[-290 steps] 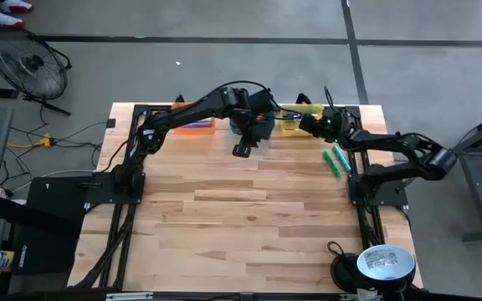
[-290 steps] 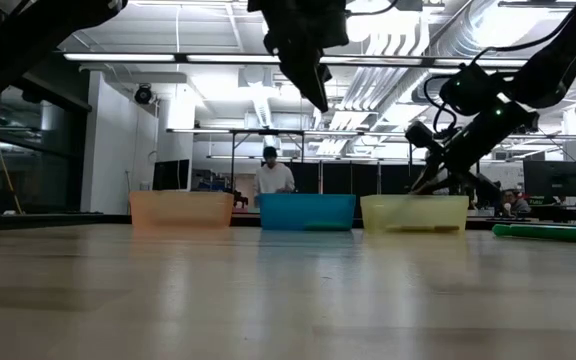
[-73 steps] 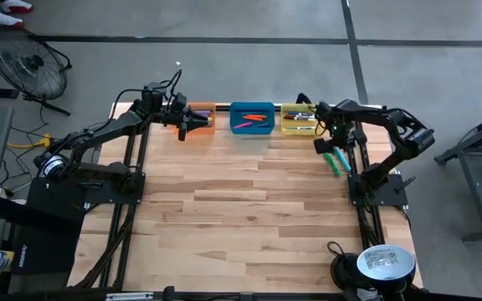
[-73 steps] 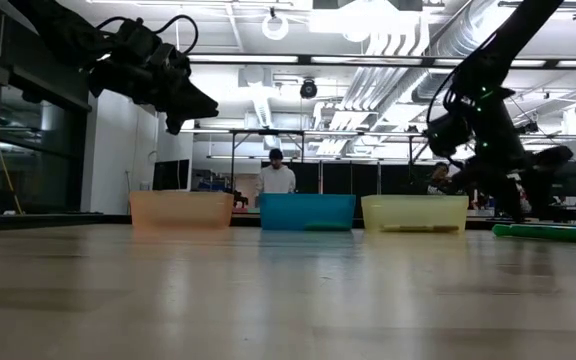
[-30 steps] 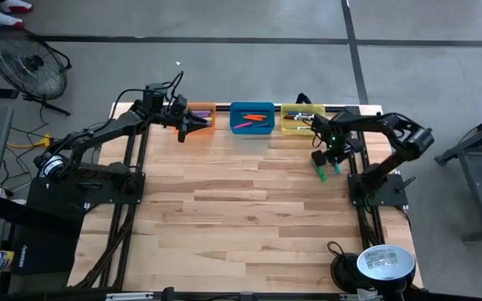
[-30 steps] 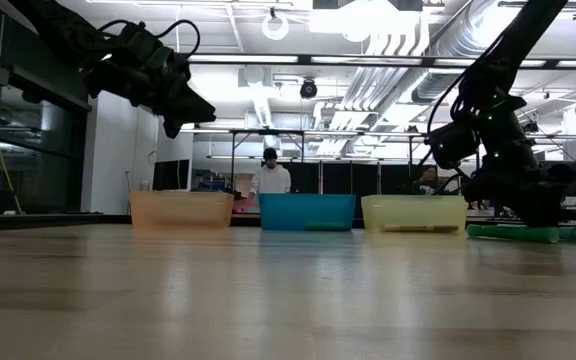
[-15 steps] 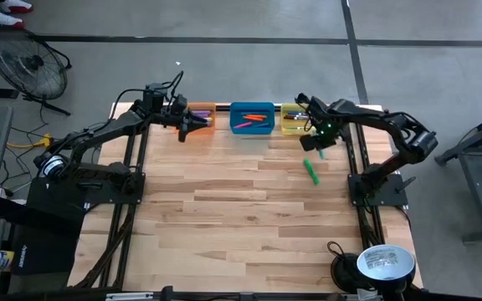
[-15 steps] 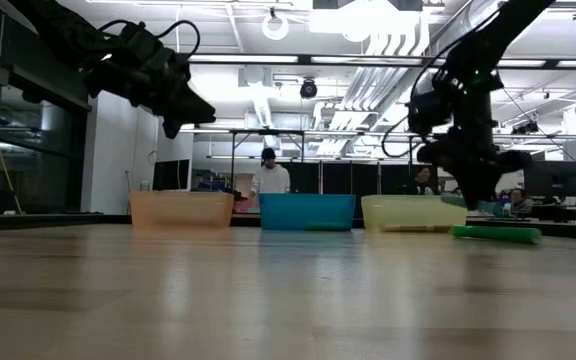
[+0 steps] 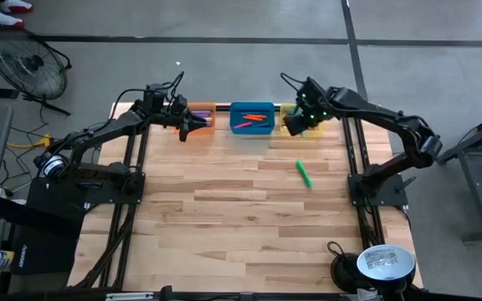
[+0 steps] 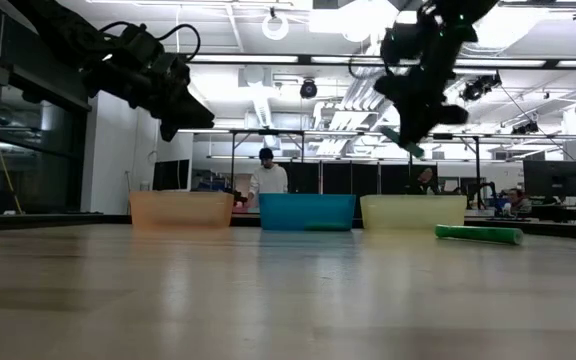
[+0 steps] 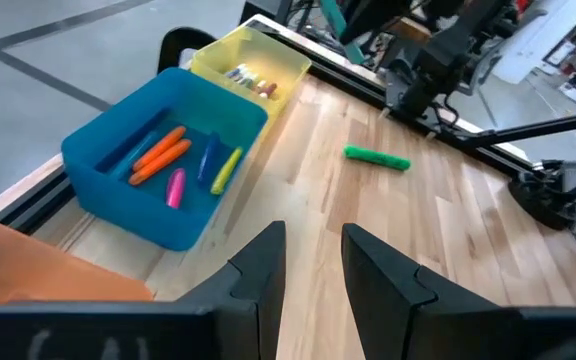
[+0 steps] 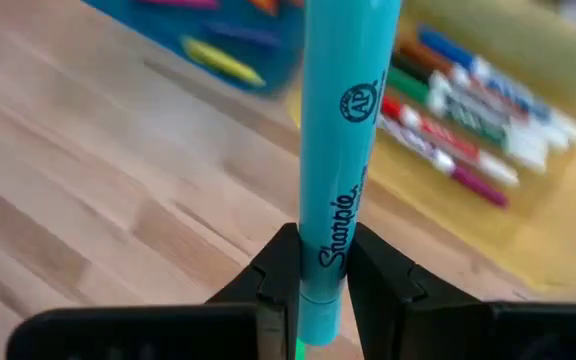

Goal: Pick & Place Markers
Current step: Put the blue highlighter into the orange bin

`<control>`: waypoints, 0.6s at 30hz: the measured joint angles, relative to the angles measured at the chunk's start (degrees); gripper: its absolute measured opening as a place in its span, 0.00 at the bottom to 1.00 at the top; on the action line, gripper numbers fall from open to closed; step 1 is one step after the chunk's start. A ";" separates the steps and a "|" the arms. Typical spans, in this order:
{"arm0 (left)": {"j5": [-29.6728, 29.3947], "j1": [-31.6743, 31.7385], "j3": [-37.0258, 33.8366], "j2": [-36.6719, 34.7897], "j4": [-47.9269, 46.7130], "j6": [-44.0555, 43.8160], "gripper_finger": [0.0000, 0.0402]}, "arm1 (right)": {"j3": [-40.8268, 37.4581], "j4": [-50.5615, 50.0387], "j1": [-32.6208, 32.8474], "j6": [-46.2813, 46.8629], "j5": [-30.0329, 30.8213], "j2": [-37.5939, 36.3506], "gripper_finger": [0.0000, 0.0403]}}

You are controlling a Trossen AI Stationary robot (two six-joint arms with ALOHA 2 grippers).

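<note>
Right claw [image 12: 321, 262] is clamped on a teal marker [image 12: 338, 150], held above the yellow bin [image 9: 291, 125], likely for dropping in. Green marker [image 9: 305, 174] lies on the table [image 9: 224, 217]. Left claw [image 11: 308, 262] hangs empty, fingers parted, by the orange bin [image 9: 201, 124].

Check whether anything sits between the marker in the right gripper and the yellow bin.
Nothing visible does. The right gripper holds the teal marker in the air above the near edge of the open yellow bin; only markers already lie inside it.

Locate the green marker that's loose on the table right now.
In the high view the green marker lies alone on the bare wood on the right side, in front of the yellow bin and below the right gripper.
</note>
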 joint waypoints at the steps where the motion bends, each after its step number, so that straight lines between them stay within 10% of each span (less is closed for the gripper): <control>1: 0.69 0.00 0.00 0.00 0.03 -0.02 0.25 | 0.85 1.07 0.68 -0.48 -0.08 0.00 0.13; 18: 3.53 -6.56 0.04 -0.02 32.56 -18.03 0.25 | 2.87 29.24 7.47 -12.21 -7.43 0.22 0.13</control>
